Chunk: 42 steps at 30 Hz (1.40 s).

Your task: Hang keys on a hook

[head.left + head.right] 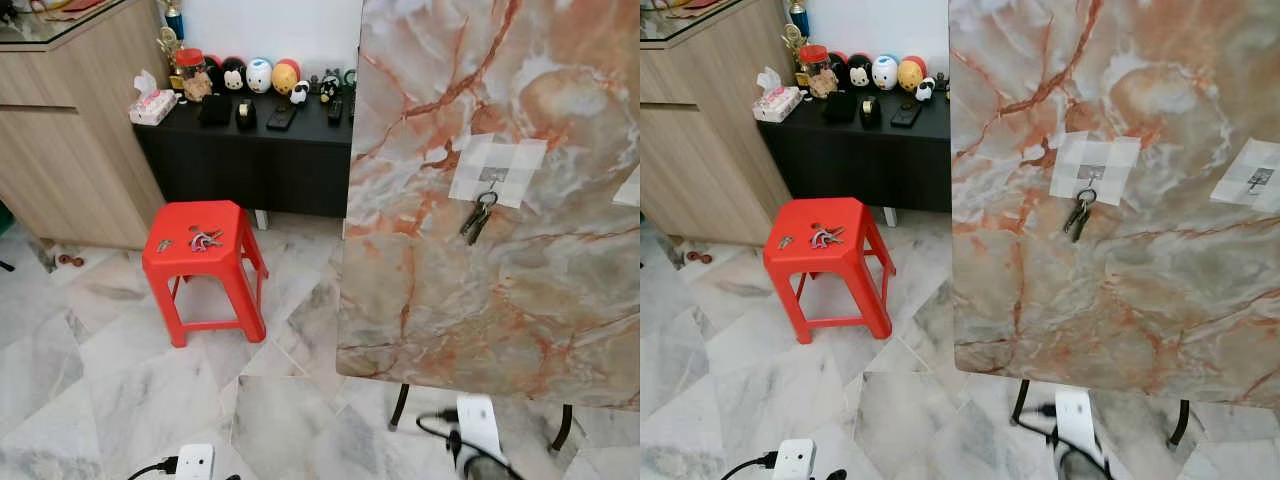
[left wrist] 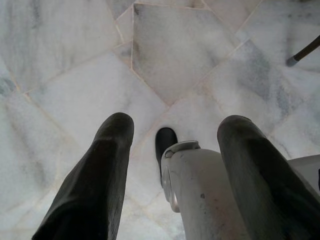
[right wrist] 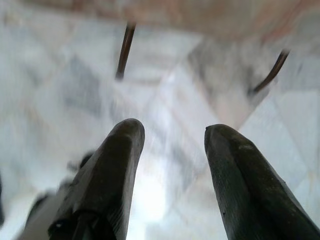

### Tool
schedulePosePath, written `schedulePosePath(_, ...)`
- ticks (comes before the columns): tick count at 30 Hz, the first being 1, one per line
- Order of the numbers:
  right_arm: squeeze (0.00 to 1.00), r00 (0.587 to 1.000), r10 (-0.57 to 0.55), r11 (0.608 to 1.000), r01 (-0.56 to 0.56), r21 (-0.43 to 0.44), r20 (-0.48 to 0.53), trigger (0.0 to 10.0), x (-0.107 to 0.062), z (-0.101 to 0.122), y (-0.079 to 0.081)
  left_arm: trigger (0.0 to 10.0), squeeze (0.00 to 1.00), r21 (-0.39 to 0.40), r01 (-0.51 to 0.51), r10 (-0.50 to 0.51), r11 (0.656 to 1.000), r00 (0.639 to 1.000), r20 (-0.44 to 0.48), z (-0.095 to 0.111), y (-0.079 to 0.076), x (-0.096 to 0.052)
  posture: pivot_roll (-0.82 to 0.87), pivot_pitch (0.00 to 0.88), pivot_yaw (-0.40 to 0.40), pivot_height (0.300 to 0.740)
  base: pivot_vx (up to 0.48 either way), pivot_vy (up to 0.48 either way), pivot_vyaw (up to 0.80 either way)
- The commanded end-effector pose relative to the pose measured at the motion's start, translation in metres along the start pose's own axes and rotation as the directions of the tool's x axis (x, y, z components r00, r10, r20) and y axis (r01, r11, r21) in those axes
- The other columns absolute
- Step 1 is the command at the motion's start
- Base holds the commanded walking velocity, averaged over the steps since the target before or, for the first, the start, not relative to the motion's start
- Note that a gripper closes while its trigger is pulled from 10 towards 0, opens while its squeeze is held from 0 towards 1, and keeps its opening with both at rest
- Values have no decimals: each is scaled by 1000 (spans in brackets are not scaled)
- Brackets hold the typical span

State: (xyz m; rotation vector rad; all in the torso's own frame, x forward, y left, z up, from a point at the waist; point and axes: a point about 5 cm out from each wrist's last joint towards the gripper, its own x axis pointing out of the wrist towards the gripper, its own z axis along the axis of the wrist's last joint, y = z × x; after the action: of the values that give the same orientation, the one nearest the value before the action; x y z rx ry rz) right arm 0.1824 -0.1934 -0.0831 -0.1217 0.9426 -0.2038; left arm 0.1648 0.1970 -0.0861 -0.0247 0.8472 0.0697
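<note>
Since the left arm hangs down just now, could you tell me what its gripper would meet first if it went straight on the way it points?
Probably the marble floor. The left gripper is open and points down at it. The robot's own white leg sits between the fingers, so it may graze that first; depth is unclear.

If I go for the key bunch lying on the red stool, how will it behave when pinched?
The key bunch lies splayed flat on the red stool, so it is probably loose and floppy, dangling once lifted. The metal looks thin and smooth, so it may slide across the glossy seat if nudged. Likely light, like the keys hanging from the hook.
</note>
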Motion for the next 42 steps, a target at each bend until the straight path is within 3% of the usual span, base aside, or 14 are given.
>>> schedulePosePath(1,0,999,-1,1000,0,-11,-46,10000,-1,-12,-4,10000,0,13,-6,6,1000,999,-35,-5,4,-1,97,44,-5,740,0,0,0)
schedulePosePath(5,0,998,32,998,-28,63,-58,10000,-4,-22,-5,10000,0,6,-12,12,1000,999,-47,-6,7,-2,87,36,2,740,0,0,0)
schedulePosePath(8,0,998,31,999,-29,22,-58,10000,-4,-24,-7,10000,0,7,-8,8,1000,998,-56,-7,7,-2,83,34,5,740,0,0,0)
schedulePosePath(12,0,997,36,998,-32,57,-67,10000,-5,-27,-8,10000,0,7,-8,8,1000,997,-78,-11,8,-3,86,24,6,740,0,307,0)
schedulePosePath(23,0,996,67,997,-66,27,-51,10000,-4,-22,-5,10000,0,1,-16,16,1000,995,-97,-13,12,-4,90,29,0,740,0,462,0)
schedulePosePath(28,0,996,59,996,-56,64,-60,10000,-4,-23,-4,10000,0,-3,-10,10,1000,995,-98,-12,10,-3,93,39,-1,740,0,448,0)
schedulePosePath(42,0,996,76,997,-75,37,-56,10000,-4,-19,4,10000,0,-10,1,-2,1000,994,-107,-20,-1,-5,97,58,-3,740,0,429,0)
